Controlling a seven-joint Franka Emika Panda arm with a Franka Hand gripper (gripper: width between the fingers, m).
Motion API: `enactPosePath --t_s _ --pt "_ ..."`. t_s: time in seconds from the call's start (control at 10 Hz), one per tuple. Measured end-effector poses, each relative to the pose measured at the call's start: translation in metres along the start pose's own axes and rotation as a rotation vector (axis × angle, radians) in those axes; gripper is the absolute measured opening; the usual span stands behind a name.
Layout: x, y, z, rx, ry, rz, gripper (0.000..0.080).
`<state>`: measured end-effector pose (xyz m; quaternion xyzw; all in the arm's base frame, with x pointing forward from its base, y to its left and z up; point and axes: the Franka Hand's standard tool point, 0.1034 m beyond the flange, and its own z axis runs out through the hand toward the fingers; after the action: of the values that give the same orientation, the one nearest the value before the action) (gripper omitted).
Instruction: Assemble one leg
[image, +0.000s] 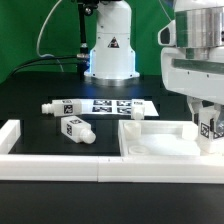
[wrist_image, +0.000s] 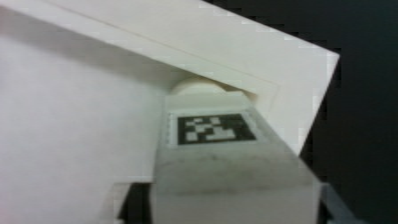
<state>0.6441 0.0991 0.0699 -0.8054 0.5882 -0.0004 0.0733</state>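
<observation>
Gripper: (image: 208, 122) low at the exterior view's right, fingers (wrist_image: 228, 190) clamped on a leg, tag facing the wrist camera.
Held leg: (image: 209, 128) upright between the fingers; rounded white end (wrist_image: 208, 89) pointing away from the wrist, sitting at a corner of the panel. Whether it touches the panel, cannot tell.
Panel: (image: 160, 142) large flat white square directly under and beside the gripper, raised rim visible.
White frame: (image: 60, 163) low wall in front of the gripper, running off toward the exterior view's left.
Loose legs: three off to the exterior view's left of the gripper, lying flat on the black table (image: 30, 115); nearer one (image: 76, 128), two farther ones (image: 62, 107).
Marker board: (image: 125, 105) beyond the panel, flat.
Arm base: (image: 109, 50) farthest back.
</observation>
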Motion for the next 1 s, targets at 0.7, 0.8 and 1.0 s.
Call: enactPosePath --t_s 0.7,0.8,1.0 --pt "-0.013 0.001 -0.001 -0.016 -0.022 -0.708 0.0647" --pt "-0.012 0.001 -0.001 -0.016 -0.023 -0.796 0.0647" --pt "-0.010 0.001 -0.002 -0.027 -0.011 -1.073 0.0649"
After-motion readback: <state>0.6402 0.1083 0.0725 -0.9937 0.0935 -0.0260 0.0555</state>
